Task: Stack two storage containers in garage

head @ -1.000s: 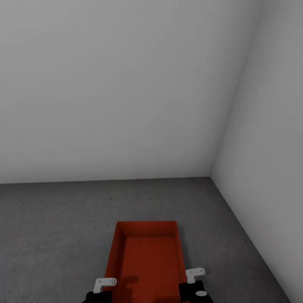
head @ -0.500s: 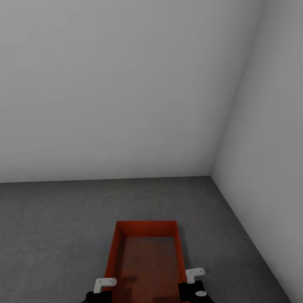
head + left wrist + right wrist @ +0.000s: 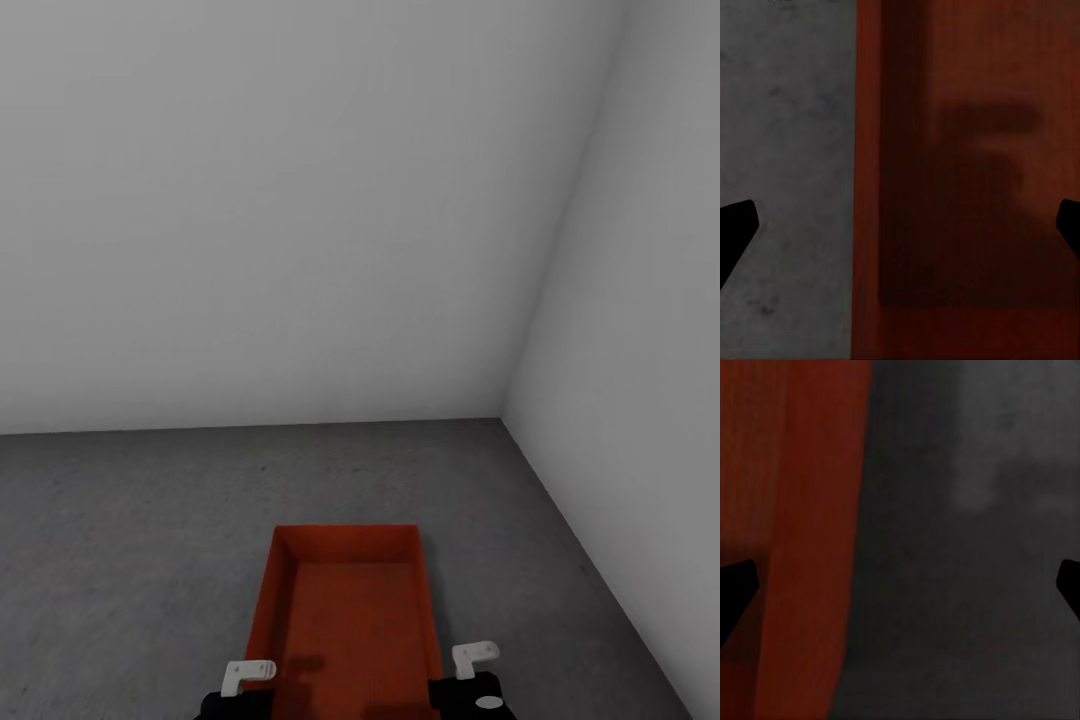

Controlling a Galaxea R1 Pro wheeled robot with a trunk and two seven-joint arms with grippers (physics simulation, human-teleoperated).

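The right gripper [image 3: 478, 668] has shifted outward from the container's [image 3: 348, 620] right wall, fingers spread wide astride it. The left gripper [image 3: 245, 676] straddles the left wall, also wide open (gripping nothing). The container sits on the garage floor [image 3: 130, 540] near the corner.

No text, label, brand, number or sign can be read anywhere. The orange-red rectangular open-top plastic bin [image 3: 350, 620] bears no marking on its walls or ribbed bottom, the pale grey plain walls [image 3: 300, 200] are blank, and the dark grey speckled concrete floor [image 3: 120, 520] carries no writing.
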